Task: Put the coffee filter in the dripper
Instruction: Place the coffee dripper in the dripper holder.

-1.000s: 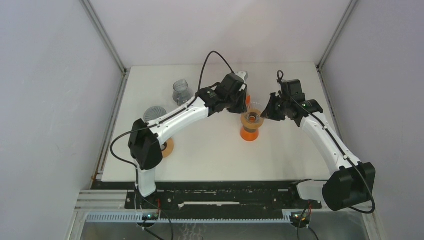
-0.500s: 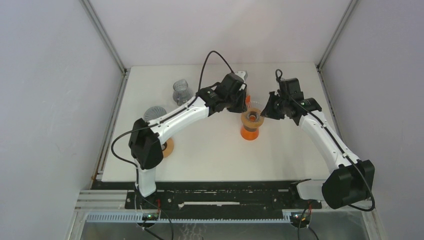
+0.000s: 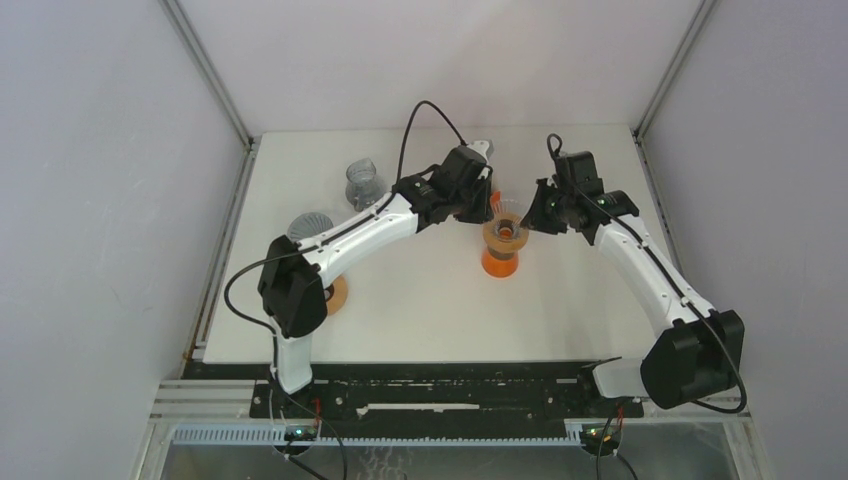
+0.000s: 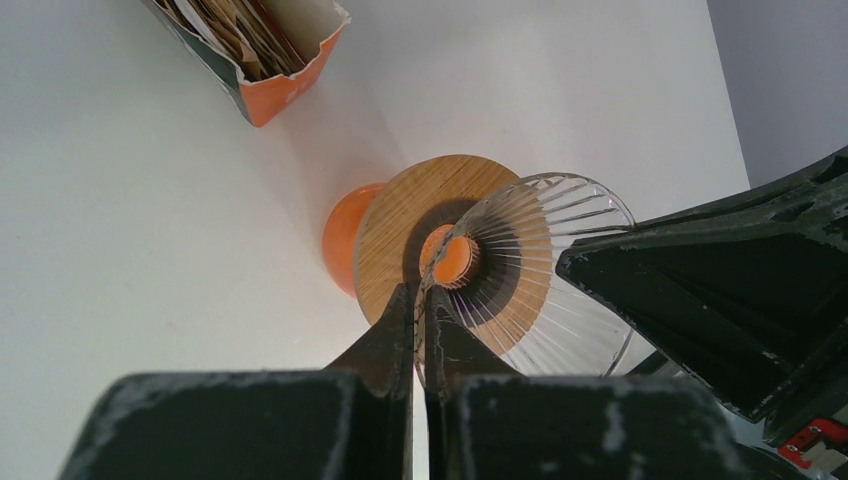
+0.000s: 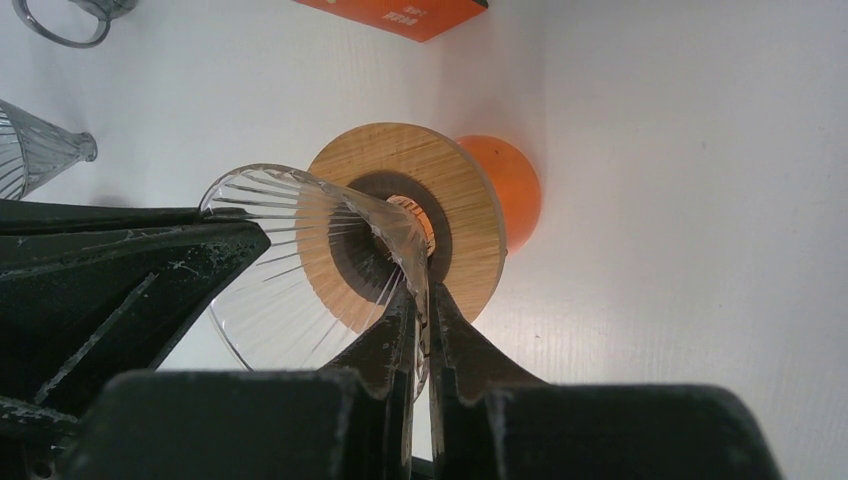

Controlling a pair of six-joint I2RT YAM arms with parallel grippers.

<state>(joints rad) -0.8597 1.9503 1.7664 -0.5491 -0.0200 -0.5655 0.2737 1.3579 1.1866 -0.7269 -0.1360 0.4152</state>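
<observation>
A clear ribbed glass dripper [image 3: 507, 213] sits in a wooden ring [image 3: 503, 235] on an orange stand [image 3: 497, 264]. My left gripper [image 3: 488, 205] is shut on the dripper's left rim, and my right gripper [image 3: 535, 212] is shut on its right rim. In the left wrist view my gripper [image 4: 420, 292] pinches the glass [image 4: 545, 250] over the ring [image 4: 400, 220]. In the right wrist view my gripper [image 5: 423, 290] pinches the glass [image 5: 290, 250] the same way. Brown paper filters [image 4: 240, 35] sit in an open orange box [image 4: 290, 85]; none is in the dripper.
The filter box [image 3: 486, 152] lies behind the left wrist. A glass server [image 3: 364, 183] and a second glass cone [image 3: 310, 226] stand at the left. Another wooden ring [image 3: 338, 294] lies by the left arm's elbow. Walls enclose the table on three sides.
Both grippers have shifted slightly toward the far side, still holding the dripper in the wooden ring. The right wrist moved most.
</observation>
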